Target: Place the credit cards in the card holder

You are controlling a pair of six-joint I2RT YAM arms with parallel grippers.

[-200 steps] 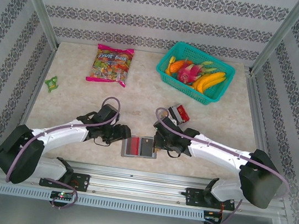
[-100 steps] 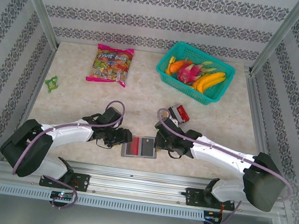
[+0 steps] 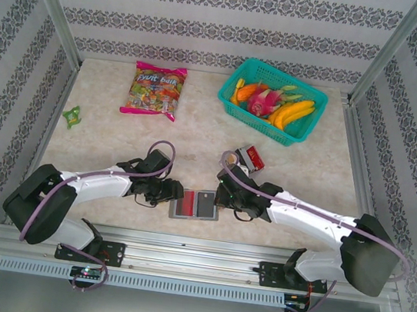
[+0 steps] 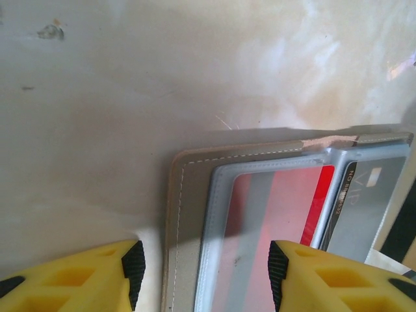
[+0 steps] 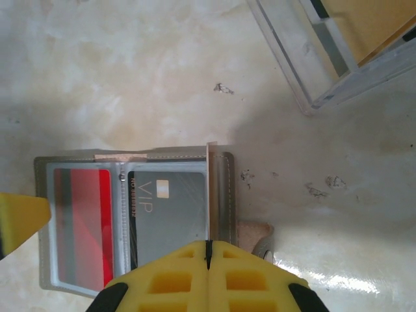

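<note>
The open dark-gray folding card holder point(image 3: 194, 204) lay flat by the table's 6 o'clock edge. A red plastic card point(image 4: 273, 208) and a gray VIP card point(image 5: 172, 208) sat in its pockets. Bare beige tabletop point(image 3: 117, 139) stretched toward 12.

The left gripper point(image 4: 205, 260) stood unclenched astride the holder's 9 o'clock edge. The right gripper point(image 5: 207, 250) was clenched at 3 o'clock.

Against a second earlier, we noted the left arm only slightly shifted and the holder unmoved.

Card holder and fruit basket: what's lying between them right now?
In the top view, the small red-and-black stack of credit cards lies between the open card holder and the basket.
</note>
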